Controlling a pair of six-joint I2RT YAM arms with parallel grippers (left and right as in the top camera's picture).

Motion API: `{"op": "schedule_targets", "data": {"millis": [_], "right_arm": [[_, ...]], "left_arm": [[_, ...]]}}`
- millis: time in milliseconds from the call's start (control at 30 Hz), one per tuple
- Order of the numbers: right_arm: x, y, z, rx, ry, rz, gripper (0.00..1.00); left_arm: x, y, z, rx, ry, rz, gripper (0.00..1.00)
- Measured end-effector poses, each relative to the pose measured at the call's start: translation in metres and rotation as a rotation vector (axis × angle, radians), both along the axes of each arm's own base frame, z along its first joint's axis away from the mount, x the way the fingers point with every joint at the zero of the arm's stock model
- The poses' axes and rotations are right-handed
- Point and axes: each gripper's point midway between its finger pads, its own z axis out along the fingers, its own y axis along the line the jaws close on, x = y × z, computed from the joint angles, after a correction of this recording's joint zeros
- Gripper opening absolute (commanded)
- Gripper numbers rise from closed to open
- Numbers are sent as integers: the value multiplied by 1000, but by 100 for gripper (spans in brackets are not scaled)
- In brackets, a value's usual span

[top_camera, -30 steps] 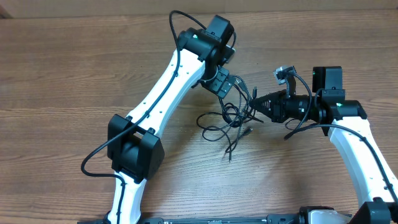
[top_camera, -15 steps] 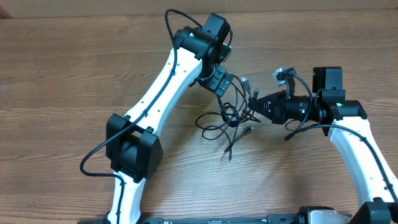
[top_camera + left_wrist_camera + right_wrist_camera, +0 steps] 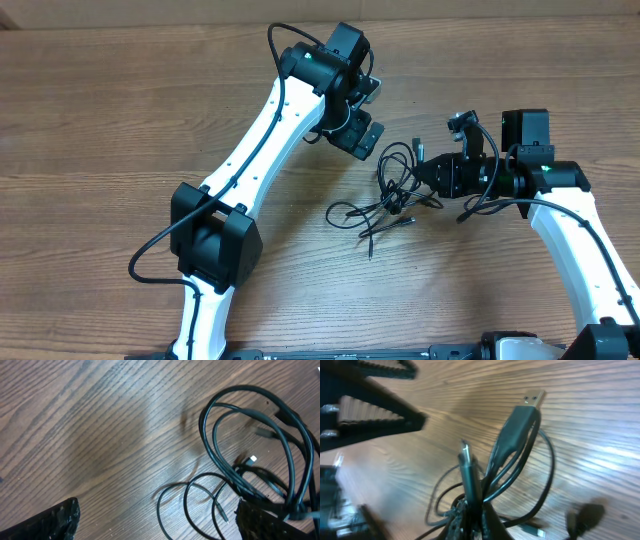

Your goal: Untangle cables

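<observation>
Wood-grain table (image 3: 100, 120) fills the whole view, bare apart from the two arms and the snarl between them. On the left side, the left pincer (image 3: 362, 120) hangs with its jaws spread wide and nothing between them, just beside the top left edge of the cables (image 3: 392, 200) but not touching them. The cables lie a little right of the table's middle, a loose knot of thin black loops, with a few tails trailing toward the near edge. On the right, the right pincer (image 3: 425, 178) is clamped on the knot's right side, and its wrist view shows several strands rising together out of the closed jaws, one ending in a silver-tipped USB plug (image 3: 532, 397). The main risk, as I judge it, comes from that grip: with more than one cord pinched at once and nothing anchoring the far side, any pull to the right would probably drag the whole bundle across the table rather than draw one cord free. A plug end could also catch inside a loop and cinch the knot tighter. If the left pincer comes down to help, the thin cords could slip past its fingers, or it could gather several strands too. The two pincers are also near enough to bump.
</observation>
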Motion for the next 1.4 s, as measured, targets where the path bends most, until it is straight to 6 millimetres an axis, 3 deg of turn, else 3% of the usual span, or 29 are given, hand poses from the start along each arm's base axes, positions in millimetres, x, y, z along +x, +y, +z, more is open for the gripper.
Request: {"op": "schedule_targets", "data": {"millis": [67, 233, 267, 300, 400, 600, 933, 1233, 1400], "right_arm": [[1, -6, -6, -34, 25, -40, 19], [0, -23, -18, -126, 76, -118, 45], [-1, -25, -20, -140, 87, -128, 55], [-2, -28, -22, -156, 96, -138, 75], [-8, -32, -27, -180, 132, -152, 99], [-21, -33, -32, -188, 198, -150, 100], [-37, -15, -27, -88, 262, -97, 99], [-30, 19, -21, -93, 156, 24, 89], [-25, 30, -41, -148, 180, 36, 87]], "left_arm": [[-1, 0, 0, 0, 5, 0, 100], [-4, 2, -1, 8, 16, -1, 99], [-4, 3, -1, 11, 16, 0, 100], [-4, 3, -1, 12, 15, 0, 99], [-3, 4, -1, 22, 11, 2, 100], [-2, 5, -2, 28, 8, 4, 100], [-2, 5, -2, 27, 6, 4, 99], [-2, 5, -2, 27, 5, 4, 100], [-2, 6, -2, 29, 4, 4, 99]]}}
